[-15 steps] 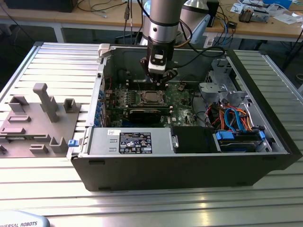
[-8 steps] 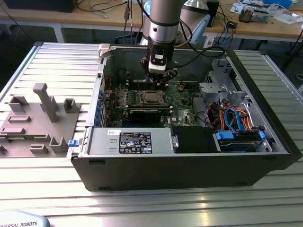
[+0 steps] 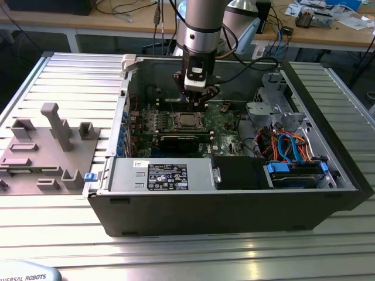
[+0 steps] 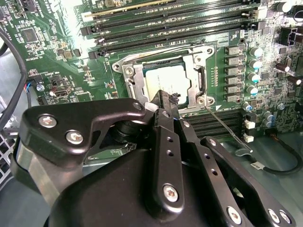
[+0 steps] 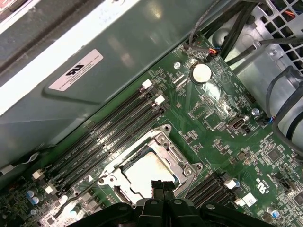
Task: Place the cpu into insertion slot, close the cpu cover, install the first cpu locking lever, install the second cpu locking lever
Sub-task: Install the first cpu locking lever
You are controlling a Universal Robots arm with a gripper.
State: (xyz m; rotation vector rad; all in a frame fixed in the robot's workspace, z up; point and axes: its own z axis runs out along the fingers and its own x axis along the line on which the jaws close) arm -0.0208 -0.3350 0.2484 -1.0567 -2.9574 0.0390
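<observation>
The cpu lies in the insertion slot on the green motherboard, its silver top showing through the window of the cpu cover, which lies flat over it. In the first wrist view the cpu sits just beyond my fingertips. My gripper is shut with nothing in it and hovers at the edge of the cover. A thin metal locking lever sticks out slantwise from a socket corner across the memory slots. In the exterior view the gripper hangs just behind the socket.
Long black memory slots flank the socket on both sides. The open case's walls, a power supply, a drive cage and coloured cables enclose the board. A grey fixture tray lies on the exterior view's left.
</observation>
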